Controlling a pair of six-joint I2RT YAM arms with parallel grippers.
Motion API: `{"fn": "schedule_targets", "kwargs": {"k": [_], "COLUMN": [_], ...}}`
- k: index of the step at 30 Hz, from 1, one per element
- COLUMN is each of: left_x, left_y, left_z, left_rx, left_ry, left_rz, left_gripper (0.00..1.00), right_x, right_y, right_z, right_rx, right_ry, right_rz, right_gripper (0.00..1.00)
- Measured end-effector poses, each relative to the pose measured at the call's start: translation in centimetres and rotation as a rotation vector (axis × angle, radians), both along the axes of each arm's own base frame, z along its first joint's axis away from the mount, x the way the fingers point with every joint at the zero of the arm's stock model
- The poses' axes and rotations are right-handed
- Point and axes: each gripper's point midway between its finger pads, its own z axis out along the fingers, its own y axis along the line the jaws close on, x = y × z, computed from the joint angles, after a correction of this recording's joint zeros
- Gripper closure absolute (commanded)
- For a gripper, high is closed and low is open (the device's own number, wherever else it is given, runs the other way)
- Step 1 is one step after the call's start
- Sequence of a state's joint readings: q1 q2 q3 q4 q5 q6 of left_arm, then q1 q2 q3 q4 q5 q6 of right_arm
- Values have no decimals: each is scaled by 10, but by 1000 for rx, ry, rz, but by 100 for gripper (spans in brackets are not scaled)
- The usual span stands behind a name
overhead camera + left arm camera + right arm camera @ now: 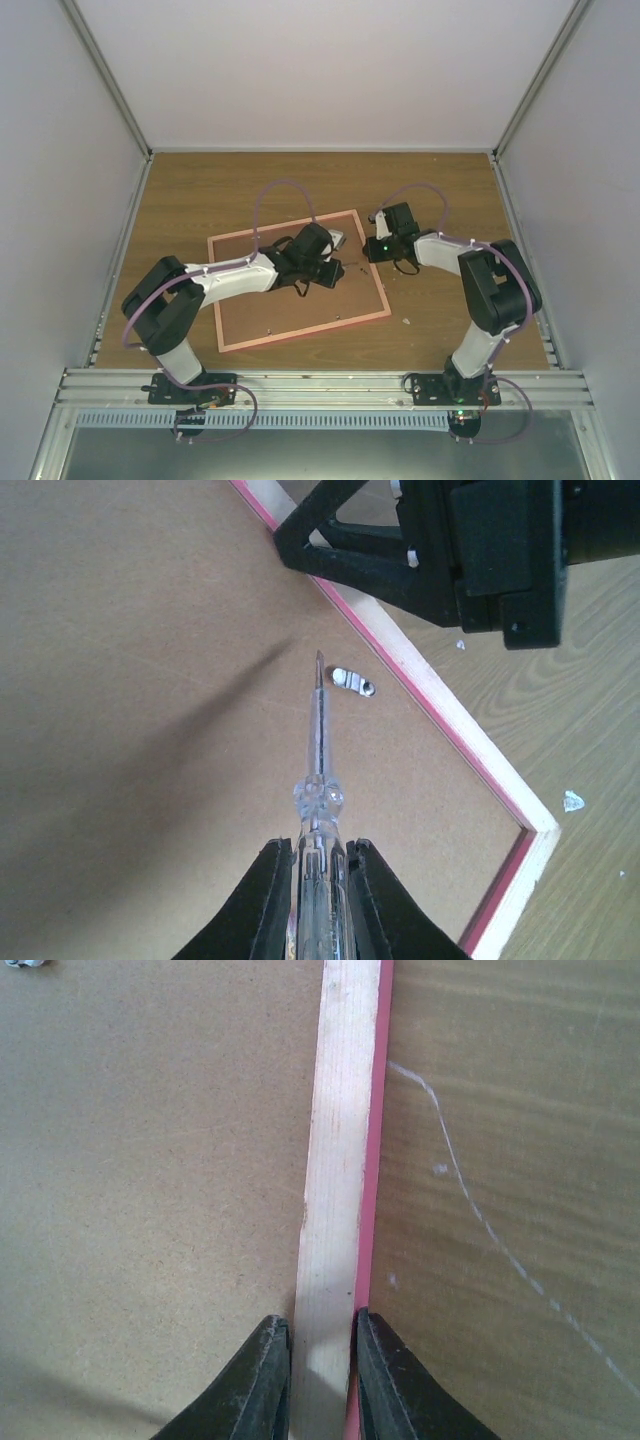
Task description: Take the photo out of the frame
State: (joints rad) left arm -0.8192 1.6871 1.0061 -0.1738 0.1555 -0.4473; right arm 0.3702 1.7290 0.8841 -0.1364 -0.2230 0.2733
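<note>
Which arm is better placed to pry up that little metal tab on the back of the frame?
Left. The left fingers grip a screwdriver whose tip sits right beside the metal tab on the backing board. The right fingers just pinch the frame rim, with no tool.

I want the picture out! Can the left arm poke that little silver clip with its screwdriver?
Probably yes. The left gripper's screwdriver tip is close beside the clip on the bare backing board, nothing between them. The right gripper holds the frame rim, off to the side.
</note>
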Motion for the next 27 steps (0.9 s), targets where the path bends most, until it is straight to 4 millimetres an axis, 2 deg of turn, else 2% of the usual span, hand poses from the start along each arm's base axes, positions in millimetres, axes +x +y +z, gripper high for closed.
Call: {"fn": "schedule_targets", "kwargs": {"k": [5,12,15,17,20,22,27], "left_x": [8,18,22,25,28,27,26], "left_y": [20,61,76,86,96,99,100], "left_z": [9,18,23,27,32,35,39], "left_rx": [-14,-19,-23,-28,-36,-40,-47], "left_ry": [-12,-26,-33,-40,-52,-57,-64], "left_rz": [51,142,178,202,227,232,230], "left_gripper": [100,100,100,100,100,100,100], "right_x": [21,68,90,96,91,79,26], "right_y": [5,6,-1,-3,-3,-4,-14], "right_z": [2,10,15,18,21,24,32], "right_rx": [-33,-78,-92,-91,-86,-85,-87], "right_ry": [-16,-72,-99,-106,-94,-78,-11], "right_rz": [37,60,40,32,35,40,38], "right_gripper": [78,75,68,64,62,61,60]}}
